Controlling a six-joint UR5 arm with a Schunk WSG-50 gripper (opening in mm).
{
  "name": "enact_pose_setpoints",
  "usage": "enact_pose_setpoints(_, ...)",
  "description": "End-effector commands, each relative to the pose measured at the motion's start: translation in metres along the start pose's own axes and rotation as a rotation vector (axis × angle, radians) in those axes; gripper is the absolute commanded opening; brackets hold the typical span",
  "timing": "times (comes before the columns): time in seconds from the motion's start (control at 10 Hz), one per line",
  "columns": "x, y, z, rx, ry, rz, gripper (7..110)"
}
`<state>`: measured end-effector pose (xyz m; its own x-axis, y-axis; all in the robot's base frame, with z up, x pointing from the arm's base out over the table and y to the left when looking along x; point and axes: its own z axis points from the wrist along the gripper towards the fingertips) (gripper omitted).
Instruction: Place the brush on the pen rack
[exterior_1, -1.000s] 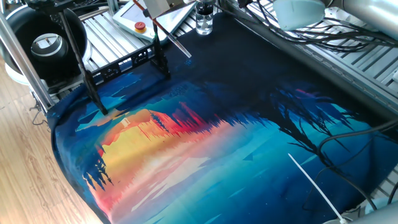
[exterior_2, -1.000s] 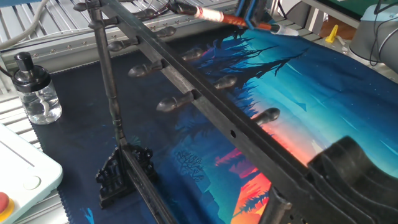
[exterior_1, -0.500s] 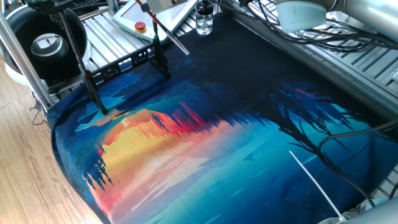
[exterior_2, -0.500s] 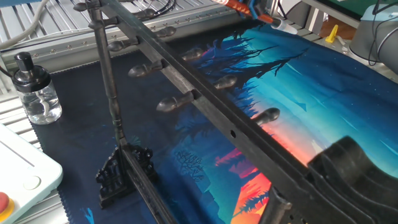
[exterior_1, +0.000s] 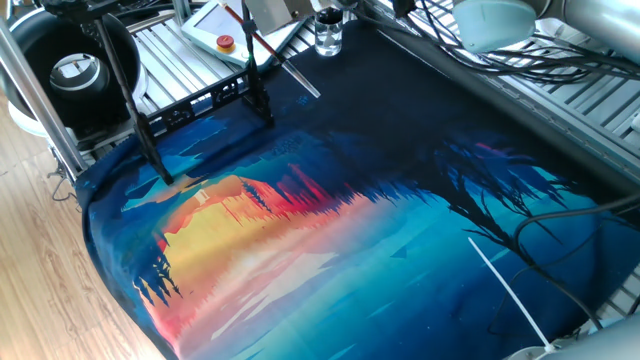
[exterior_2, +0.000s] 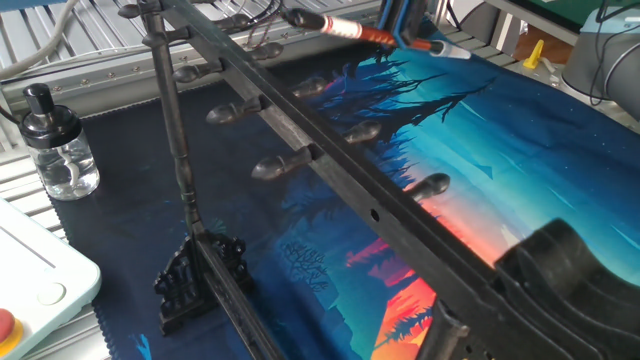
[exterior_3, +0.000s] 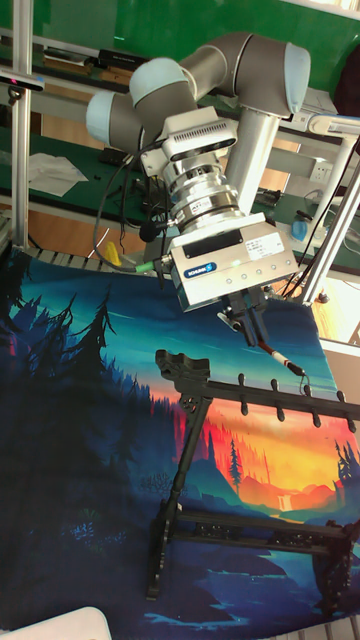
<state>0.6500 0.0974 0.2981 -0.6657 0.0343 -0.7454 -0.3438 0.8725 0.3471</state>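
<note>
My gripper (exterior_3: 252, 326) hangs above the pen rack's top bar and is shut on the brush (exterior_3: 280, 357). The brush is a thin reddish-brown and black stick with a whitish end. It slants down out of the fingers (exterior_2: 404, 22) in mid-air, touching nothing else. In one fixed view the brush (exterior_1: 272, 52) crosses in front of the rack's right post. The pen rack (exterior_1: 196, 104) is a black frame with upright posts and a low notched bar, standing at the far-left corner of the painted cloth. Its pegged upper bar (exterior_2: 315, 157) runs diagonally below the brush.
A clear spray bottle (exterior_1: 327, 30) and a white pendant with a red button (exterior_1: 226, 41) sit behind the rack on ribbed aluminium rails (exterior_1: 175, 50). A long white strip (exterior_1: 505, 292) and black cables (exterior_1: 560, 215) lie at the cloth's right side.
Half a second ago the brush and gripper were in nearly the same place. They have hardly moved since a second ago.
</note>
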Motion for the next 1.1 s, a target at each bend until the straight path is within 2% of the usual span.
enact_pose_setpoints(0.0, -0.0009, 0.0057, -0.0015, -0.039, -0.002, 0.03, 7)
enact_pose_setpoints(0.4, -0.0072, 0.013, -0.0028, -0.053, -0.009, 0.038, 7)
enact_pose_setpoints(1.0, -0.0038, 0.0063, 0.0034, -0.053, 0.009, 0.051, 7)
